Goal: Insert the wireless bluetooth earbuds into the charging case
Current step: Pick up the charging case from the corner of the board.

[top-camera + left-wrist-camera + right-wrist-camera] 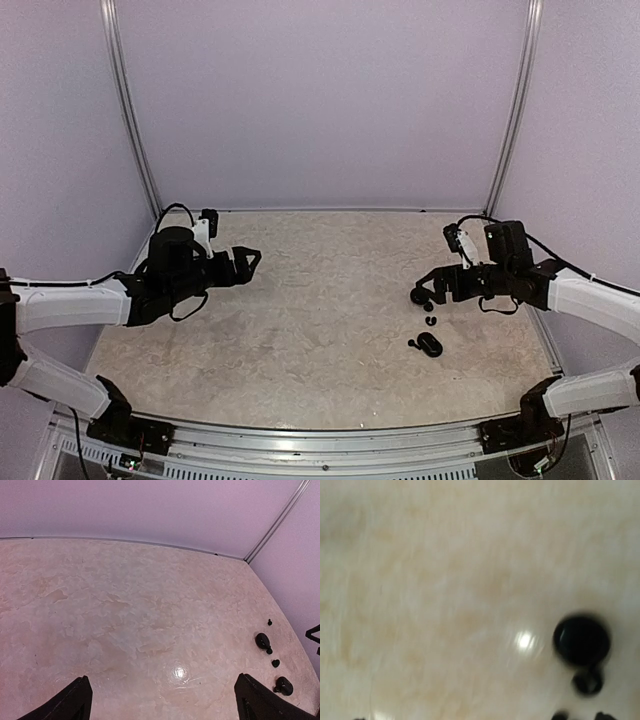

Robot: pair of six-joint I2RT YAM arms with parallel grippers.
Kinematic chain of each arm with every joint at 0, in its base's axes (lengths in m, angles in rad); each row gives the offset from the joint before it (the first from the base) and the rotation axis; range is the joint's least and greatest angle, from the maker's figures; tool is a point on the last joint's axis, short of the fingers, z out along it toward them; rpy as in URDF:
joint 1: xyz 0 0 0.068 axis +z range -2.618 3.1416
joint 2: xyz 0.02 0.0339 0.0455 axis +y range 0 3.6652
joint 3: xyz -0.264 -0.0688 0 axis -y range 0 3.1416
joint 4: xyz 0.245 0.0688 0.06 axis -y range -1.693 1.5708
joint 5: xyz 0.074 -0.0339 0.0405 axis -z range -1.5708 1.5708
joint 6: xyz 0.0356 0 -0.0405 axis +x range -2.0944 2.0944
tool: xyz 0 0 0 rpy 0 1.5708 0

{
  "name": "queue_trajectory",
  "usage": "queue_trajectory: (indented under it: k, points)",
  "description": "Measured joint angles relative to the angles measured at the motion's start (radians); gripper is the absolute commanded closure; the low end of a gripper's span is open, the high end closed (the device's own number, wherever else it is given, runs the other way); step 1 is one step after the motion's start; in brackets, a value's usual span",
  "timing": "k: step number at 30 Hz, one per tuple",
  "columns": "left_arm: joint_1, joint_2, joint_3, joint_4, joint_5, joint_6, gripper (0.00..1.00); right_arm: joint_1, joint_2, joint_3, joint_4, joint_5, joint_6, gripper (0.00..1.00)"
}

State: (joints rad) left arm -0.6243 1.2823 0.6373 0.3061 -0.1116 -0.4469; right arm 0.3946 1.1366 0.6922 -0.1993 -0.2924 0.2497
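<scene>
The charging case, a glossy black oval, lies right under my right gripper [428, 285]. It shows in the left wrist view [262, 641] and, blurred, in the right wrist view [581, 639], with a tiny black bud [587, 681] touching it. Another tiny bud [431, 321] lies on the table just nearer. A second rounded black piece [432, 346] with a small knob lies nearer still, and I cannot tell what it is. My right gripper hovers open and empty, its fingers almost out of its own view. My left gripper [248, 262] is open and empty, far left.
The marble-patterned table [320, 300] is walled in lilac on three sides, with metal posts in the back corners. A further tiny black speck [270, 622] lies beyond the case. The right wall stands off to the right of the black pieces.
</scene>
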Motion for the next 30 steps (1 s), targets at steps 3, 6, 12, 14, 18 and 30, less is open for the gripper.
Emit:
queue_trajectory:
  k: [3, 6, 12, 14, 18, 30]
  points:
    - [-0.011, 0.011, 0.000, 0.023, 0.019, 0.000, 0.01, 0.031, 0.000, 0.001, -0.090, 0.001, 0.020, 0.01]
    - [-0.023, 0.016, 0.000, 0.035, 0.035, 0.000, 0.01, 0.060, 0.003, 0.014, -0.199, 0.004, 0.047, 0.01]
    - [-0.038, 0.023, -0.001, 0.076, 0.069, -0.005, 0.01, 0.082, 0.011, 0.036, -0.359, 0.021, 0.109, 0.08]
    - [-0.039, 0.034, -0.001, 0.092, 0.088, -0.009, 0.01, 0.089, 0.016, 0.037, -0.406, 0.028, 0.127, 0.12]
    - [-0.040, 0.061, -0.001, 0.122, 0.136, -0.025, 0.01, 0.121, 0.063, 0.053, -0.471, 0.052, 0.148, 0.19]
    - [-0.042, 0.100, -0.007, 0.183, 0.224, -0.040, 0.01, 0.202, 0.256, 0.129, -0.555, 0.179, 0.137, 0.30]
